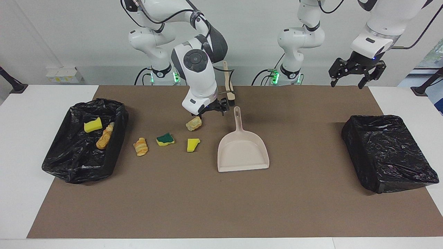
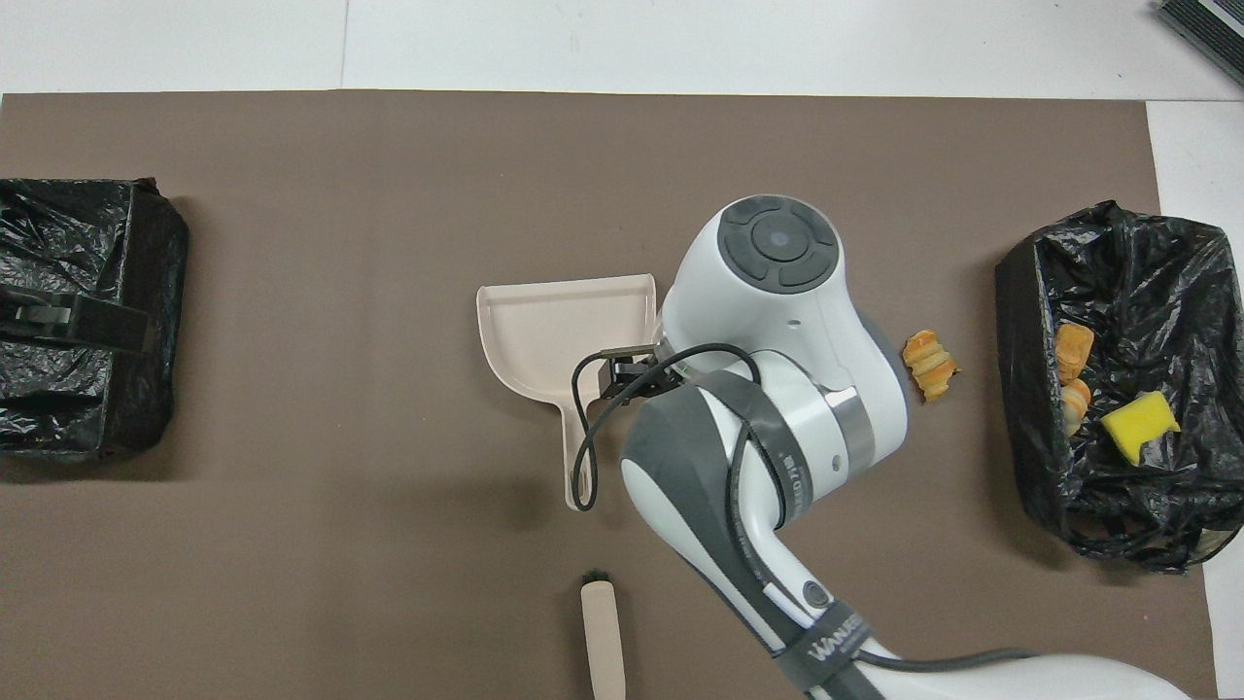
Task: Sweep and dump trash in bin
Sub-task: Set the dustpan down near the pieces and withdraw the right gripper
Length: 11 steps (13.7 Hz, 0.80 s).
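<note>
Right end effector (image 1: 211, 110) hung open and empty over the mat, above the tan lump (image 1: 193, 123) beside the dustpan (image 1: 242, 152) handle. Left end effector (image 1: 356, 74) waited open, high over the black bin at the left arm's end. Trash: four lumps lay mid-mat, including the green-and-yellow sponge (image 1: 165, 139), yellow chunk (image 1: 192, 144) and orange bit (image 2: 929, 365); others sat in the bin (image 1: 71, 162) at the right arm's end. Brush (image 2: 603, 637) lay by the robots' edge.
</note>
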Each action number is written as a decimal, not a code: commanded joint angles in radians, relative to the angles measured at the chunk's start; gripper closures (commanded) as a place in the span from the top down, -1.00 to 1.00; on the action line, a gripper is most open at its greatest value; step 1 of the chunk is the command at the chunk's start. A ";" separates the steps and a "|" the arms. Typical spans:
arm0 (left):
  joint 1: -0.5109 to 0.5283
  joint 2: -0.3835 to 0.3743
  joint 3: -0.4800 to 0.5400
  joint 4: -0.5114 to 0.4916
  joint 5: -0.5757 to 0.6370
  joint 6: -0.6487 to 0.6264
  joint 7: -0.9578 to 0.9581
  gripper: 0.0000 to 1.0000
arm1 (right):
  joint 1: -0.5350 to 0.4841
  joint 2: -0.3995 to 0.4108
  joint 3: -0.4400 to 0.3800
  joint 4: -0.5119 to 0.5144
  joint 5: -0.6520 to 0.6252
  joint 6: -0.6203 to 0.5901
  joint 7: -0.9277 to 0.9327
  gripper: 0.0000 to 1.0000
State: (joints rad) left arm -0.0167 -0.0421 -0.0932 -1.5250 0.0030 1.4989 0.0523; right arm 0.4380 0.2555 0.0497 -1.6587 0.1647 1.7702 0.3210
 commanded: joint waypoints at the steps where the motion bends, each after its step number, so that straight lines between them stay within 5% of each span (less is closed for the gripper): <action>1: 0.011 0.001 -0.008 0.017 0.014 -0.020 -0.008 1.00 | 0.011 -0.102 0.012 -0.155 -0.011 0.020 -0.014 1.00; 7: 0.009 0.001 -0.010 0.017 0.014 -0.022 -0.009 1.00 | 0.122 -0.379 0.015 -0.597 0.112 0.219 0.131 1.00; 11: 0.012 -0.001 -0.010 0.016 0.014 -0.025 -0.009 1.00 | 0.243 -0.491 0.015 -0.720 0.168 0.219 0.317 1.00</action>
State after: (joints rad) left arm -0.0167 -0.0421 -0.0938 -1.5250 0.0030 1.4976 0.0522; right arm 0.6385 -0.1545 0.0599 -2.2972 0.3037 1.9591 0.5456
